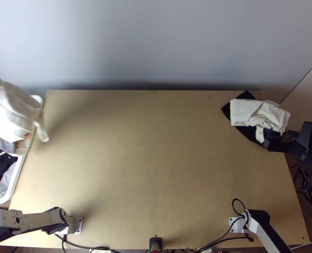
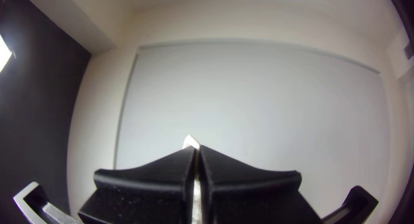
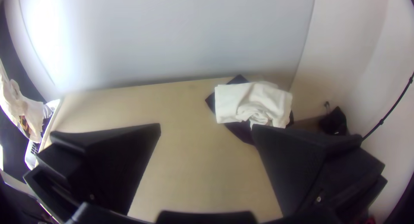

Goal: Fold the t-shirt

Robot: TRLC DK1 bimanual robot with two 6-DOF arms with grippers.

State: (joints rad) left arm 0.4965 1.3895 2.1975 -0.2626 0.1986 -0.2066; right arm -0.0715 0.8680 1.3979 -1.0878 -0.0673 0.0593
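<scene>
A white t-shirt (image 1: 8,105) hangs bunched over the bin at the table's left side, with a coloured print low on it and a narrow end dangling over the table's edge. In the left wrist view, my left gripper (image 2: 197,149) is shut on a bit of white cloth (image 2: 190,141). My right gripper (image 1: 277,141) is at the table's right edge, just below the pile of cloth. Its fingers stand wide apart in the right wrist view, where the gripper (image 3: 206,129) has nothing between them.
A white bin (image 1: 13,179) with dark and grey cloths stands at the table's left edge. At the table's back right, a loosely folded white cloth (image 1: 257,113) lies on a black cloth (image 1: 246,95). Cables run along the table's near edge (image 1: 126,248).
</scene>
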